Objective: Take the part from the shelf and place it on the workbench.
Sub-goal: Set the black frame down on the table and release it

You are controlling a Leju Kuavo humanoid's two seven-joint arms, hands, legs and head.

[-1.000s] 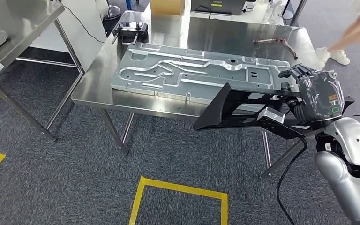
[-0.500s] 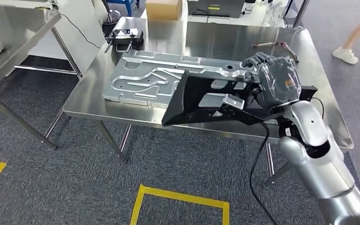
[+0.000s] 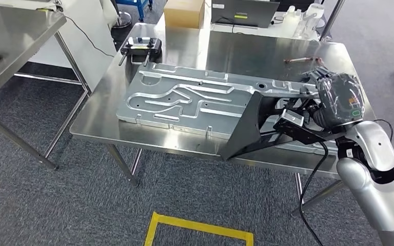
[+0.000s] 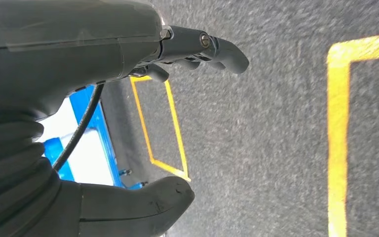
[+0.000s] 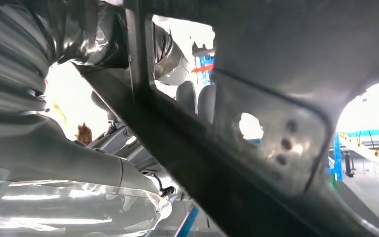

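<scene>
One black part [image 3: 259,125] is in play, grasped at its near end by the right robot hand [image 3: 333,100], whose fingers wrap a strut of the frame in the right wrist view. The part's long axis runs away from that robot hand toward the robot's left, its broad far end over the tabletop with its lower corner just reaching the front edge, and it is not set down yet. A large silver stamped plate [image 3: 184,97] lies just beyond it on the steel. The left robot hand [image 4: 128,123] hangs over the floor, fingers apart and holding nothing, well apart from the part.
</scene>
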